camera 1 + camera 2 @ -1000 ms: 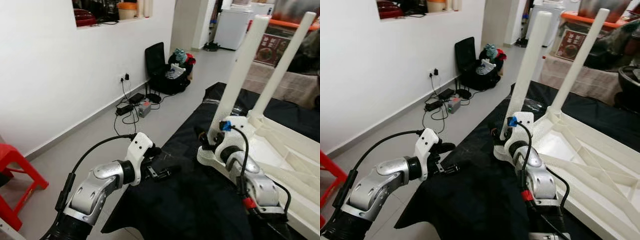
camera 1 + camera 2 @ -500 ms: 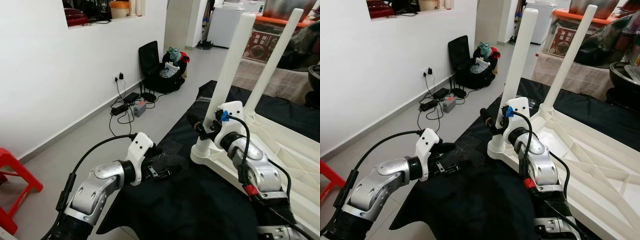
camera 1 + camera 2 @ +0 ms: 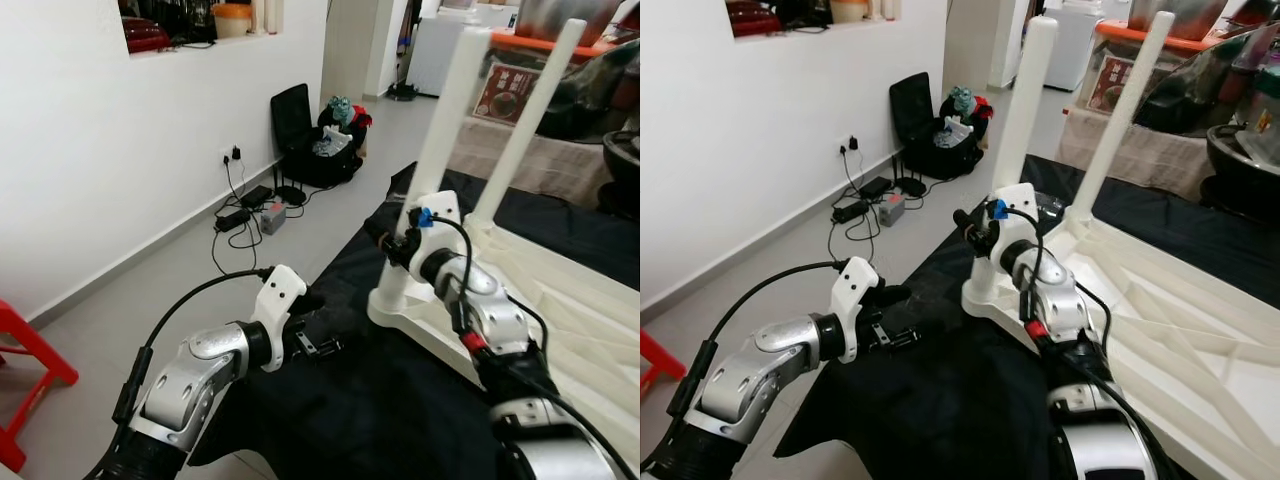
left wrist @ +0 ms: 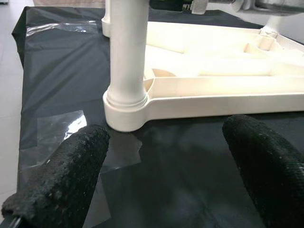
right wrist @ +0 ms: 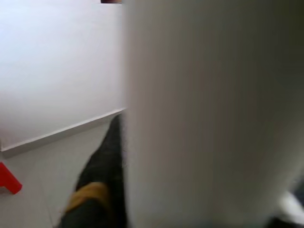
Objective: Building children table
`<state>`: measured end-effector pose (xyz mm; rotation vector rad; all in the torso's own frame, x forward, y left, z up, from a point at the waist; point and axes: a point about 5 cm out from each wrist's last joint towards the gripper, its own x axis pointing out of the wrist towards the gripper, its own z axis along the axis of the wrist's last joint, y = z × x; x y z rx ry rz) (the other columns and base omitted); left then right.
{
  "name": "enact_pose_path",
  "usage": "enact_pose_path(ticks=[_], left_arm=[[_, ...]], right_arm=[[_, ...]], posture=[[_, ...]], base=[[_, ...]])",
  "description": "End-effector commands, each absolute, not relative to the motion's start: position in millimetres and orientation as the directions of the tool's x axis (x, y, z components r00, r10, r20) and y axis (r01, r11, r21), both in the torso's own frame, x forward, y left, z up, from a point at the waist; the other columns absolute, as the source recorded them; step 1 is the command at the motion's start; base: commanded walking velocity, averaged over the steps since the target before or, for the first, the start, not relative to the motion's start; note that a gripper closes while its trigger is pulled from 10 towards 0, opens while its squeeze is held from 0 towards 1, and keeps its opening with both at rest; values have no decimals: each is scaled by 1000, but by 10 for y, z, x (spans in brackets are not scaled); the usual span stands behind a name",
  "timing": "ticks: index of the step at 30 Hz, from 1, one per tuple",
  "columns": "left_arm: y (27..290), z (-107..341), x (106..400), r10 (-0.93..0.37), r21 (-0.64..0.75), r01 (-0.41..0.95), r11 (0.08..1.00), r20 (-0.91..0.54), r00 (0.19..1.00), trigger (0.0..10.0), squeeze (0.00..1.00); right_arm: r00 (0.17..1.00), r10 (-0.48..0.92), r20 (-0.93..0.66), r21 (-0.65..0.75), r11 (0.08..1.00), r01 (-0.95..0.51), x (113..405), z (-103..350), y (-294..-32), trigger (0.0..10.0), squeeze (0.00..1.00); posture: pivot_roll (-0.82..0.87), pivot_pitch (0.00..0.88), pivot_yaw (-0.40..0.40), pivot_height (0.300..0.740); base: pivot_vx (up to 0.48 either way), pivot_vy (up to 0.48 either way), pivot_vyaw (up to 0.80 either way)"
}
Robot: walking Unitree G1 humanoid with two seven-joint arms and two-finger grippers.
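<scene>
At centre frame my right end effector [image 3: 978, 226] pinches the near leg [image 3: 1018, 120] of the upturned white table [image 3: 1160, 300] on black sheeting [image 3: 940, 400], stiff, light, smooth plastic best gripped low near its socket, while my left end effector [image 4: 166, 166], spread, hovers near the sheeting's edge, open floor [image 3: 150, 270] at left.

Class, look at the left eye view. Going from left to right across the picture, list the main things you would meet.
red stool → left gripper → right gripper at the near white leg → far white leg → upturned white tabletop
</scene>
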<state>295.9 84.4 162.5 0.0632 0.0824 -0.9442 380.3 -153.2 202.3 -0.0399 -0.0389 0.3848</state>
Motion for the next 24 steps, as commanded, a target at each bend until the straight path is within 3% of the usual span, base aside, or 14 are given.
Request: enact_pose_path(ticks=[1, 7, 9, 10, 11, 12, 13, 15, 16, 17, 19, 24], left_arm=[[857, 1593, 2945, -800, 22, 806, 591, -109, 590, 10000, 0], [859, 1588, 2940, -800, 20, 806, 592, -110, 590, 10000, 0], [849, 1579, 2934, -799, 18, 805, 593, -109, 592, 10000, 0], [849, 1579, 2934, -799, 18, 805, 593, -109, 592, 10000, 0], [844, 1577, 2935, -798, 18, 804, 595, -108, 593, 10000, 0], [844, 1577, 2935, -798, 18, 804, 595, -108, 593, 10000, 0], [842, 1567, 2933, -797, 17, 803, 596, -109, 594, 10000, 0], [842, 1567, 2933, -797, 17, 803, 596, -109, 594, 10000, 0], [838, 1555, 2927, -799, 17, 805, 593, -112, 590, 10000, 0], [838, 1555, 2927, -799, 17, 805, 593, -112, 590, 10000, 0], [815, 1538, 2924, -807, 14, 813, 582, -116, 579, 10000, 0], [790, 1541, 2938, -813, 16, 820, 572, -117, 570, 10000, 0]], right_arm=[[916, 400, 14, -60, 915, -398, 3807, 1985, -1453, 0, 0], [934, 358, -2, -75, 931, -357, 3808, 1950, -1511, 0, 0], [993, 103, -64, -73, 991, -107, 3740, 1792, -1809, 0, 0], [993, 103, -64, -73, 991, -107, 3740, 1792, -1809, 0, 0], [994, -51, -97, -74, 996, 44, 3649, 1687, -1976, 0, 0], [994, -51, -97, -74, 996, 44, 3649, 1687, -1976, 0, 0], [951, -265, -159, -88, 963, 254, 3466, 1513, -2212, 0, 0], [951, -265, -159, -88, 963, 254, 3466, 1513, -2212, 0, 0], [887, -417, -201, -115, 909, 401, 3250, 1372, -2387, 0, 0], [887, -417, -201, -115, 909, 401, 3250, 1372, -2387, 0, 0], [770, -591, -241, -148, 806, 573, 2855, 1217, -2543, 0, 0], [768, -598, -230, -150, 802, 579, 2754, 1249, -2452, 0, 0]], posture=[[125, 0, -113, 740], [117, 0, -111, 740], [100, 0, -110, 740], [100, 0, -110, 740], [100, 0, -110, 740], [100, 0, -110, 740], [78, 0, -96, 740], [78, 0, -96, 740], [65, 0, -86, 740], [65, 0, -86, 740], [43, 0, -72, 740], [34, 0, -64, 740]], base=[[0, 0, 0], [0, 0, 0], [0, 0, 0], [0, 0, 0], [0, 0, 0], [0, 0, 0], [0, 0, 0], [0, 0, 0], [0, 0, 0], [0, 0, 0], [0, 0, 0], [0, 0, 0]])
